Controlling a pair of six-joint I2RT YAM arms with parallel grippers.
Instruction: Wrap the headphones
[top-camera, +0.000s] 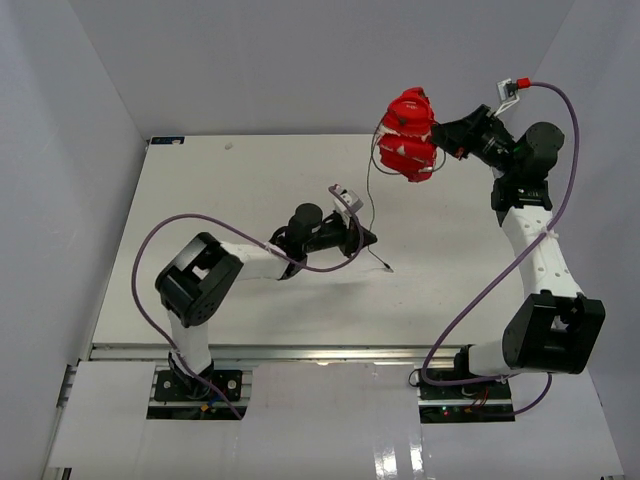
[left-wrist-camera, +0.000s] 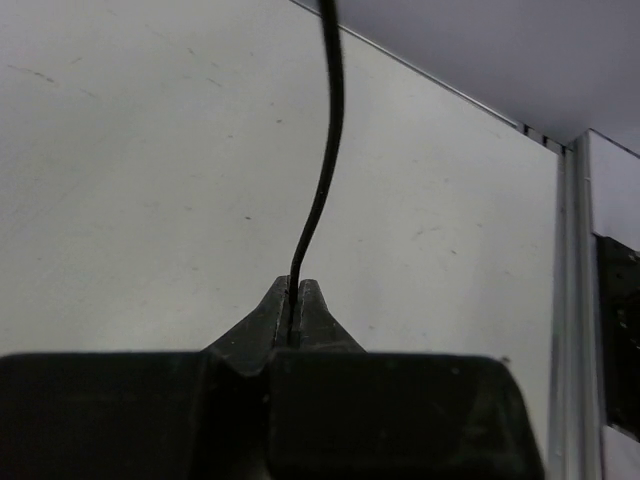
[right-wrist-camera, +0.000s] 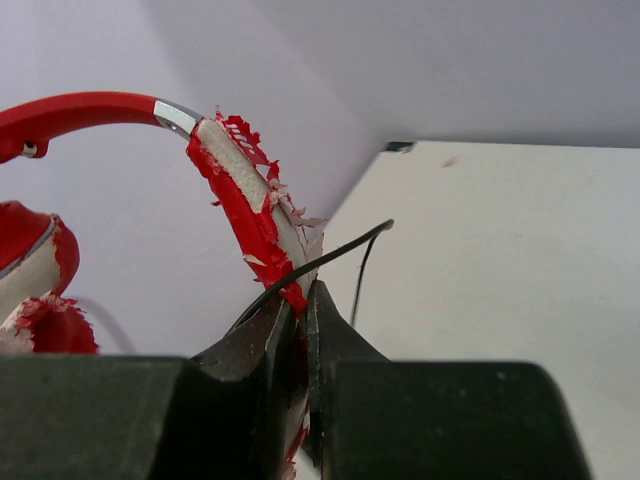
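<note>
Seemingly one headphones (top-camera: 410, 135), one cord (left-wrist-camera: 325, 150), two end effectors (left-wrist-camera: 297, 295) (right-wrist-camera: 298, 300)

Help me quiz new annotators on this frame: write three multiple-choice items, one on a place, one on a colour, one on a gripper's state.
1. Where are the headphones?
A. lying by the left arm's base
B. held in the air by the right gripper
C. resting on the right arm's base

2. What colour are the headphones?
A. red
B. blue
C. green

3. How is the left gripper?
A. wide open
B. shut on an ear cup
C. shut on the cord

Key:
1 B: the right wrist view shows that gripper clamped on them, and the top view shows them raised.
2 A: both views show red.
3 C: the thin dark cord rises from between its closed tips.
</note>
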